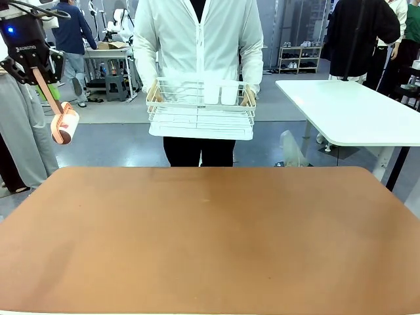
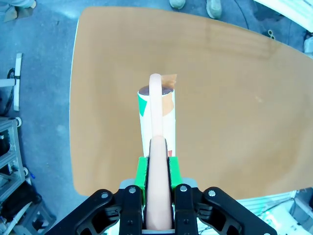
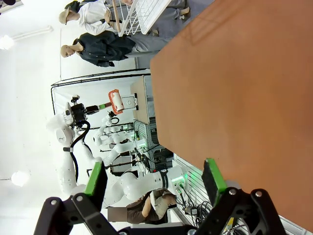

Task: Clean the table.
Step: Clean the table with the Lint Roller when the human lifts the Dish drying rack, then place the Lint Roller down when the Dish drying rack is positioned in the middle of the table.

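Left hand (image 1: 38,73), upper left: clamped on lint roller (image 1: 64,125), slanting down-right toward table (image 1: 210,236). Right hand (image 3: 154,181): spread, empty.

1. Table (image 1: 210,243): reddish-brown top, foreground.
2. Left gripper (image 1: 41,77): upper left, raised well above the tabletop, clamped on the handle of a lint roller (image 1: 64,125); roller head hangs downward.
3. Person (image 1: 197,39): far side, holding a white wire rack (image 1: 200,118) containing white cups (image 1: 220,92).
4. White table (image 1: 354,111): right background.

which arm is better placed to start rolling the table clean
Left. The left jaws are shut on the lint roller, held raised near the left side of the table; the right jaws stand open and empty.
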You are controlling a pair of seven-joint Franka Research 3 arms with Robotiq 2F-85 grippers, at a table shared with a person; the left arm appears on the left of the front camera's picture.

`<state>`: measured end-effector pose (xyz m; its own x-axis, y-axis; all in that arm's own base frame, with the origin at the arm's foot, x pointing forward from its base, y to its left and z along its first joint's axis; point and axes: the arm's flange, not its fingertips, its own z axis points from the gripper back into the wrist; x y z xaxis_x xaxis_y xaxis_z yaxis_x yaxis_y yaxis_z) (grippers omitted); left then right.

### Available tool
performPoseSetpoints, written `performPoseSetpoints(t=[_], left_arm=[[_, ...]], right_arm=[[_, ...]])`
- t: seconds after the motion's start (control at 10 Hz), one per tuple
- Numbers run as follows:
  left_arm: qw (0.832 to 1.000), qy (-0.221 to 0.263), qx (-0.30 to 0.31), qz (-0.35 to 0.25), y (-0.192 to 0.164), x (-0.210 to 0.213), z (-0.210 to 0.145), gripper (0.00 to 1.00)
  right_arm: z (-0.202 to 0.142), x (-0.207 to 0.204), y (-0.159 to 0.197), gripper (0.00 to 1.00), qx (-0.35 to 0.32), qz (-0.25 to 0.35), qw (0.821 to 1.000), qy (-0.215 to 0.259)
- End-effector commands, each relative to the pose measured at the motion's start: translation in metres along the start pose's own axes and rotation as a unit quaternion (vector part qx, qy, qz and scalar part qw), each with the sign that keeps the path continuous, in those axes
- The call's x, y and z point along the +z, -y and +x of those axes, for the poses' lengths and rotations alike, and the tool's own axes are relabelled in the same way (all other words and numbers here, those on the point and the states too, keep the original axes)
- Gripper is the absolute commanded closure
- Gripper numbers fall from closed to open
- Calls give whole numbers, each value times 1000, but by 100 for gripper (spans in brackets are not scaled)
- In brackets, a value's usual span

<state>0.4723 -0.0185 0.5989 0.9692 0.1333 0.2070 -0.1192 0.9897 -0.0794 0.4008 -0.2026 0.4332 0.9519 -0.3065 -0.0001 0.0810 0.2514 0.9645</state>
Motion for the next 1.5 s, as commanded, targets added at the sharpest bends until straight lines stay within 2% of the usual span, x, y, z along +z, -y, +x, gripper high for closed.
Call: performPoseSetpoints(t=[0.0,1.4], left_arm=[[1000,2,0,0,0,4,2,79],[1000,2,0,0,0,4,2,79]], right_arm=[[-1,1,-2,0,2,1,1000,1],[-1,1,-2,0,2,1,1000,1]])
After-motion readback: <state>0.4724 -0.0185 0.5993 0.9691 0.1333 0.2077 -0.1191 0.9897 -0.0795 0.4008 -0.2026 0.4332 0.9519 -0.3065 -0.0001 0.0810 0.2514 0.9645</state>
